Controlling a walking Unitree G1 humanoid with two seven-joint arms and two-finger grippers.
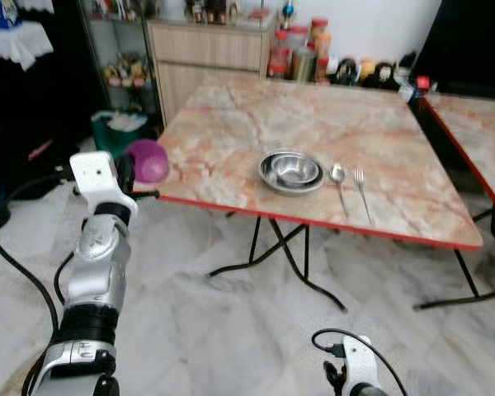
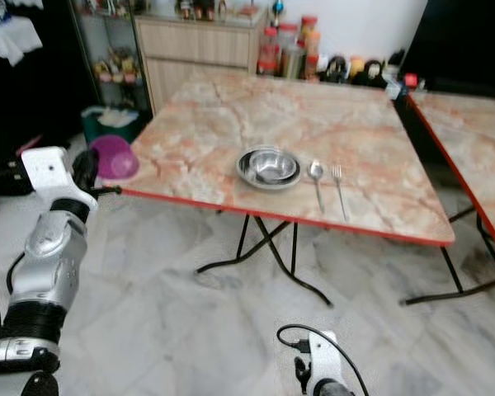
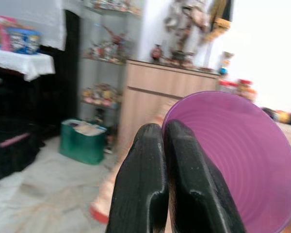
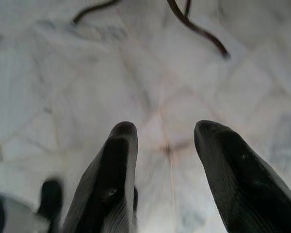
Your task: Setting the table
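Nearest the lens, the right pincer [image 4: 162,170] is hanging idle over the floor, fingers parted. Left pincer [image 3: 162,179] is clamping the translucent purple plastic cup's [image 1: 149,160] rim, holding it at the marble-patterned red-edged worktop's [image 1: 231,140] corner, well apart from the steel bowl [image 1: 291,171], spoon [image 1: 339,185] and fork [image 1: 361,191], presumably for placing there.

Soft, even daylight; overexposed white wall, dark left corner, blurry wrist views.

Silver left arm [image 1: 97,264] with white wrist block; black cables; black-fingered right gripper [image 4: 165,145].
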